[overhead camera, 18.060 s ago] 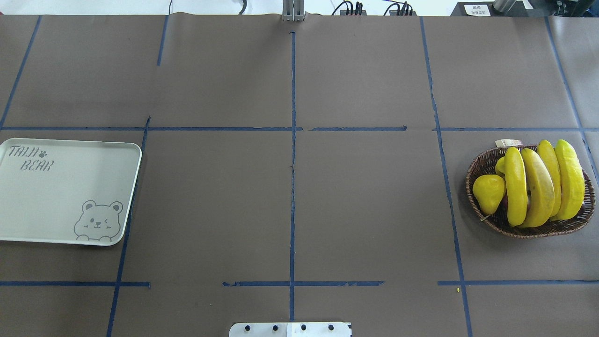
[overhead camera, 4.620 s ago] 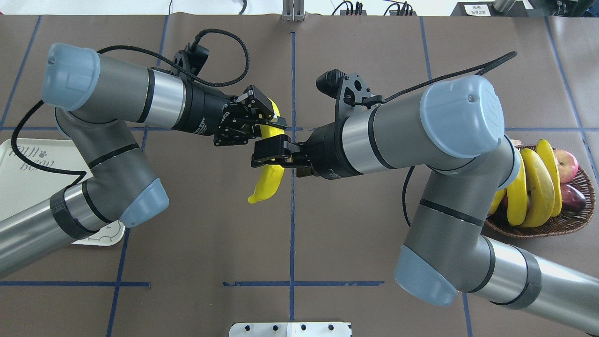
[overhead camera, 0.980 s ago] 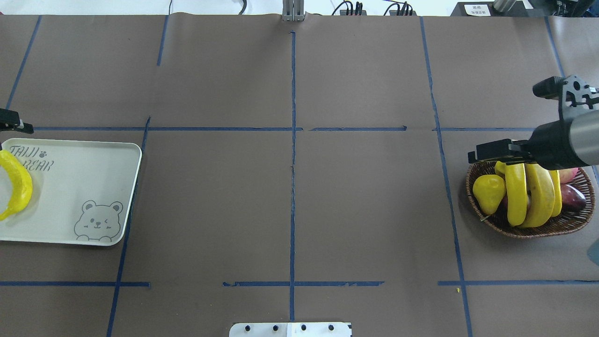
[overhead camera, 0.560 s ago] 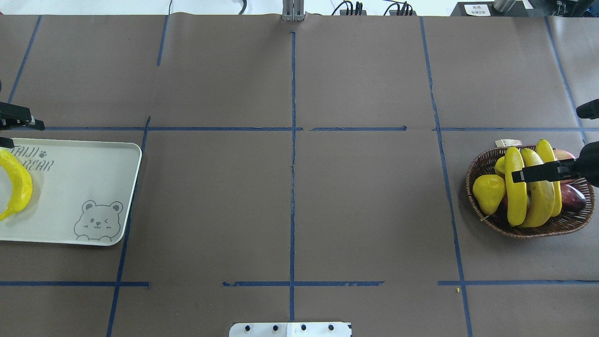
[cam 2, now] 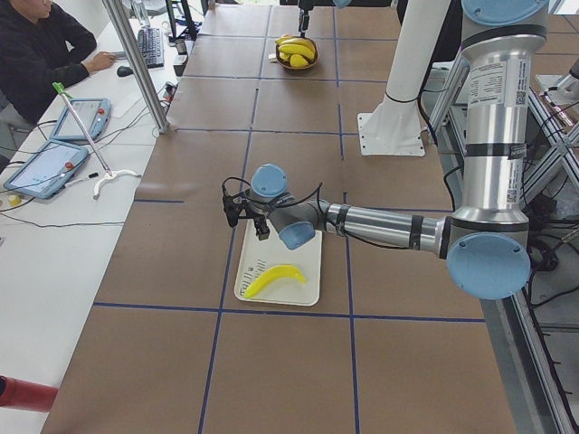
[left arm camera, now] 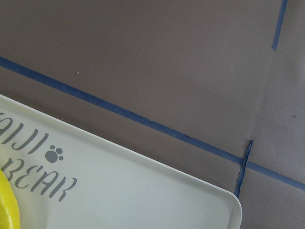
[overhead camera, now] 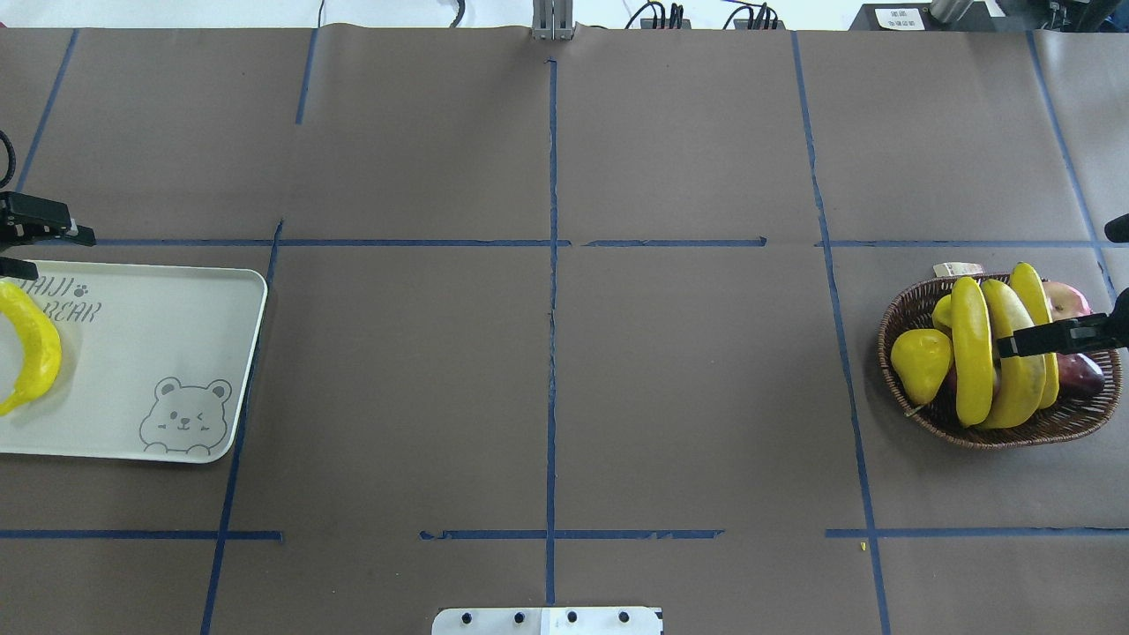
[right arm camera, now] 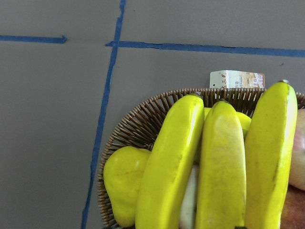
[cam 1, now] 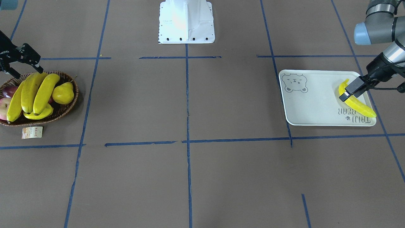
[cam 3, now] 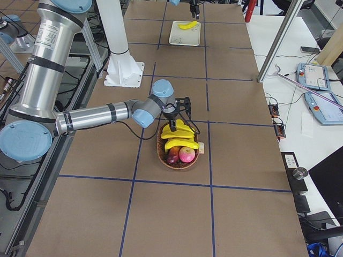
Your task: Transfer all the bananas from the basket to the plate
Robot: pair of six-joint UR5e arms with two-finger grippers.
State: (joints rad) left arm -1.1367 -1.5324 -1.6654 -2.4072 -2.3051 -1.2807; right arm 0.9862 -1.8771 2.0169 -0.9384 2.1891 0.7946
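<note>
The white plate (overhead camera: pixel 159 353) lies at the table's left end, on the right in the front view (cam 1: pixel 313 101). One banana (overhead camera: pixel 31 348) lies on its outer part, free of any grip. My left gripper (overhead camera: pixel 31 247) is open just past the plate's far edge; one finger (cam 1: pixel 351 90) hangs over the banana (cam 1: pixel 359 106). The wicker basket (overhead camera: pixel 908 317) at the right end holds three bananas (overhead camera: pixel 972 353) side by side. My right gripper (cam 1: pixel 25 71) is open and empty above them; one finger (overhead camera: pixel 1045 339) crosses them. The right wrist view shows the bananas (right arm camera: pixel 219 162) close below.
The basket also holds a yellow pear (overhead camera: pixel 920 362), two reddish fruits (overhead camera: pixel 1080 370) and a small ridged yellow fruit (cam 1: pixel 38 114) under the bananas. Its paper tag (cam 1: pixel 31 132) lies on the table. The robot's white base (cam 1: pixel 186 22) stands mid-table. An operator sits in the left view.
My right gripper has moved from the basket's far rim across the bananas toward the table's right edge. My left gripper has shifted slightly by the plate. The banana on the plate has not moved.
</note>
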